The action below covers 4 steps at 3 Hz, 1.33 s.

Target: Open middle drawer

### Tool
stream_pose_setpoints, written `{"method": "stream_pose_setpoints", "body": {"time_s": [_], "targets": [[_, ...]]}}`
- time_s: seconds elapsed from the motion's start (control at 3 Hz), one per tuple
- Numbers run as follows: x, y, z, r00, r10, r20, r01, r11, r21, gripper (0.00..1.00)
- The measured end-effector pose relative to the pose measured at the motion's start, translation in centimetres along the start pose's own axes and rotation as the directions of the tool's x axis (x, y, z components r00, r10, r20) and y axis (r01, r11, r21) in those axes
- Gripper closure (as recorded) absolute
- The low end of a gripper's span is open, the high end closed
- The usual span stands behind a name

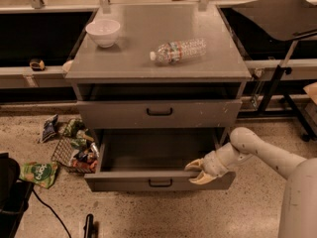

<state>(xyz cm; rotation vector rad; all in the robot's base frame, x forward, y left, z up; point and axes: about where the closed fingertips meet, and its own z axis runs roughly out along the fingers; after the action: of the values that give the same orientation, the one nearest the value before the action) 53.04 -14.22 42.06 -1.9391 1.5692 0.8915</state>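
The grey cabinet [158, 63] has a dark open slot under its top. Below it a closed drawer [124, 114] has a black handle [159, 111]. The lowest drawer [124, 181] stands pulled out, its inside bare. My gripper [197, 172] is at the right end of that pulled-out drawer's front edge, reaching in from the right on the white arm [262, 155]. Its two cream fingers [194, 165] are spread apart, one above and one in front of the front panel's top rim. It is well below and right of the closed drawer's handle.
A white bowl [103, 31] and a lying plastic bottle [178, 50] are on the cabinet top. Snack bags and a wire basket [74, 150] litter the floor at left. A green bag [39, 172] lies further left. A black stand [277, 78] is to the right.
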Motion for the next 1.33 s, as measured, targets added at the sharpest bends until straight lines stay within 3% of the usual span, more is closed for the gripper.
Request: {"method": "stream_pose_setpoints", "body": {"time_s": [0.33, 1.33], "targets": [[0.00, 0.00, 0.00, 1.000, 0.000, 0.000, 0.000, 1.0000, 0.000, 0.82], [0.01, 0.56, -0.97, 0.999, -0.024, 0.023, 0.024, 0.9996, -0.015, 0.12]]}}
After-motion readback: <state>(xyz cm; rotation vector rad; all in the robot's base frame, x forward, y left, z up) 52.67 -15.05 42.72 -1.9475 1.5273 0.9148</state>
